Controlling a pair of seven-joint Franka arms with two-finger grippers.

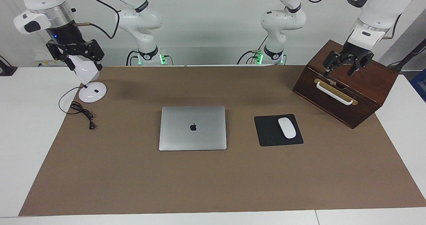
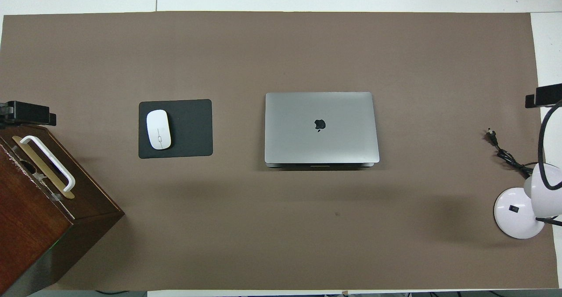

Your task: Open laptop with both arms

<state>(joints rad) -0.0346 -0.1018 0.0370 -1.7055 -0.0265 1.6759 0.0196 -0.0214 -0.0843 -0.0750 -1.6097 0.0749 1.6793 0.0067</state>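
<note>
The silver-grey laptop [image 1: 193,128] lies shut and flat in the middle of the brown mat, apple logo up; it also shows in the overhead view [image 2: 320,128]. My left gripper [image 1: 341,72] hangs open and empty over the wooden box, at the left arm's end of the table. Only its tip [image 2: 26,112] shows in the overhead view. My right gripper [image 1: 85,66] hangs open and empty over the desk lamp at the right arm's end, and its tip [image 2: 544,97] is outside the overhead view. Both grippers are far from the laptop.
A dark wooden box [image 1: 366,82] with a white handle [image 1: 334,93] stands at the left arm's end. A black mouse pad [image 1: 269,131] with a white mouse [image 1: 287,127] lies beside the laptop. A white desk lamp [image 1: 92,92] and its black cable [image 1: 83,113] are at the right arm's end.
</note>
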